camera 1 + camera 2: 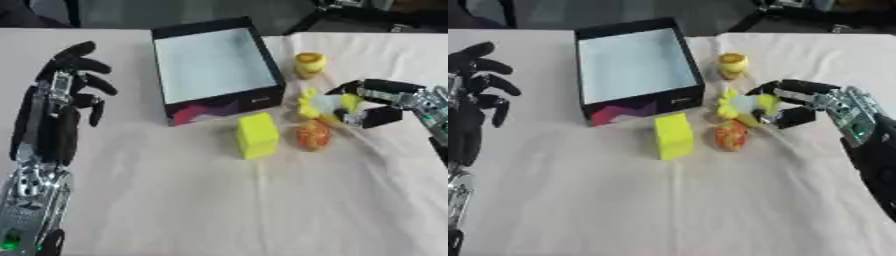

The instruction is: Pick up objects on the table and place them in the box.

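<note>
The right hand (798,107) is brought in from the right with fingers and thumb curled around a small yellow item (741,106), apparently to secure it for transfer to the box (219,97). The item is seen between the fingertips; whether it is lifted off the table (262,200) cannot be told. An orange-red object (312,136) lies just below the fingertips, a yellow block (256,135) beyond it to the left, and a yellow cup-like object (309,64) above. The box stands open left of the fingers. The left hand (66,95) is held idle, fingers spread.
</note>
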You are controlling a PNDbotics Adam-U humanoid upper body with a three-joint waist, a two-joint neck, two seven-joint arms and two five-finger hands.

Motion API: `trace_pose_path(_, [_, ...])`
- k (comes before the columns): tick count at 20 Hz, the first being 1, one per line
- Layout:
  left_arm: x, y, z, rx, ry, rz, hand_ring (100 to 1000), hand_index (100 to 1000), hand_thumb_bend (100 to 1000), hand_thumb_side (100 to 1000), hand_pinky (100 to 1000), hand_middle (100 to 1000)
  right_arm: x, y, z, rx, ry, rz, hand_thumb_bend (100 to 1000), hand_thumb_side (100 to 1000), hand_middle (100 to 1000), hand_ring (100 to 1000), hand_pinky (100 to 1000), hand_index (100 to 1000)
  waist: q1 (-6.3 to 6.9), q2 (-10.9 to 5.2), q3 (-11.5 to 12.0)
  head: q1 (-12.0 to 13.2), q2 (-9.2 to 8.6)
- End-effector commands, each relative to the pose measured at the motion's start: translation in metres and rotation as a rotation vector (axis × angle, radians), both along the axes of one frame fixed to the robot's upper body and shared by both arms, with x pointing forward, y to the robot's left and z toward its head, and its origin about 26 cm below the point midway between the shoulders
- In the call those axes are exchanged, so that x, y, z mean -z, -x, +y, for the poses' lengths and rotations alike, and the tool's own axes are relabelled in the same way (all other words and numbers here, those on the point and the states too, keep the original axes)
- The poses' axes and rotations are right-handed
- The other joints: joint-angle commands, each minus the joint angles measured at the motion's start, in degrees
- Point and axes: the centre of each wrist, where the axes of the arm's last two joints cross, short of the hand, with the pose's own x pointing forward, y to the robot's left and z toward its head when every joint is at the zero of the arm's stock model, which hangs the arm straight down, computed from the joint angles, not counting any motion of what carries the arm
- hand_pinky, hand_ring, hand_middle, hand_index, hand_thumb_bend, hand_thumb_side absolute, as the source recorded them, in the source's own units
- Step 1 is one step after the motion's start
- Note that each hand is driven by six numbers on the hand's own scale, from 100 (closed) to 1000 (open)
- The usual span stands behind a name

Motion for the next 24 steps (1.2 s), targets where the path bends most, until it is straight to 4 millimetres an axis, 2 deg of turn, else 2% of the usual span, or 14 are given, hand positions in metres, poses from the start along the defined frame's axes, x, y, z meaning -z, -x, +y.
trace_pose_path(1, [-0.009, 0.001, -0.001, 0.012, 0.004, -0.032, 472, 819, 100, 828, 100, 562, -0.009, 0.001, -0.006, -0.016, 0.044, -0.019, 100, 248, 666, 719, 788, 827, 0.23, -0.2, -0.1, 0.1, -0.11])
trace_pose_path(2, [-0.009, 0.001, -0.001, 0.012, 0.003, -0.032, 473, 819, 100, 828, 100, 562, -0.009, 0.001, -0.007, -0.01, 0.039, -0.032, 100, 248, 649, 707, 782, 814, 0.22, -0.2, -0.1, 0.2, -0.11])
trace_pose_path(3, [-0.009, 0.001, -0.001, 0.012, 0.003, -0.032, 472, 819, 100, 827, 100, 562, -0.009, 0.001, -0.007, -0.004, 0.036, -0.045, 100, 246, 591, 657, 753, 753, 0.21, -0.21, -0.1, 0.2, -0.11])
trace_pose_path(9, [-0.009, 0.001, -0.001, 0.01, 0.005, -0.034, 471, 819, 100, 827, 100, 562, -0.016, 0.002, -0.009, 0.042, -0.042, -0.208, 100, 210, 376, 478, 616, 503, 0.16, -0.38, -0.1, 0.3, -0.11])
trace_pose_path(11, [-0.009, 0.002, 0.0, 0.009, 0.005, -0.033, 471, 819, 100, 826, 100, 562, -0.022, 0.003, -0.009, 0.041, -0.082, -0.279, 100, 202, 341, 451, 590, 468, 0.09, -0.47, -0.2, 0.4, -0.11])
trace_pose_path(16, [-0.008, 0.002, 0.0, 0.007, 0.005, -0.034, 470, 819, 100, 826, 100, 562, -0.049, 0.007, -0.007, 0.021, -0.194, -0.421, 100, 201, 312, 432, 578, 444, -0.09, -0.62, -0.3, 0.5, -0.11])
trace_pose_path(24, [-0.01, 0.002, -0.002, 0.022, 0.005, -0.041, 471, 819, 100, 825, 100, 562, -0.112, 0.009, 0.004, -0.038, -0.368, -0.537, 100, 237, 302, 429, 585, 436, -0.32, -0.52, 0.5, 0.0, -0.11])
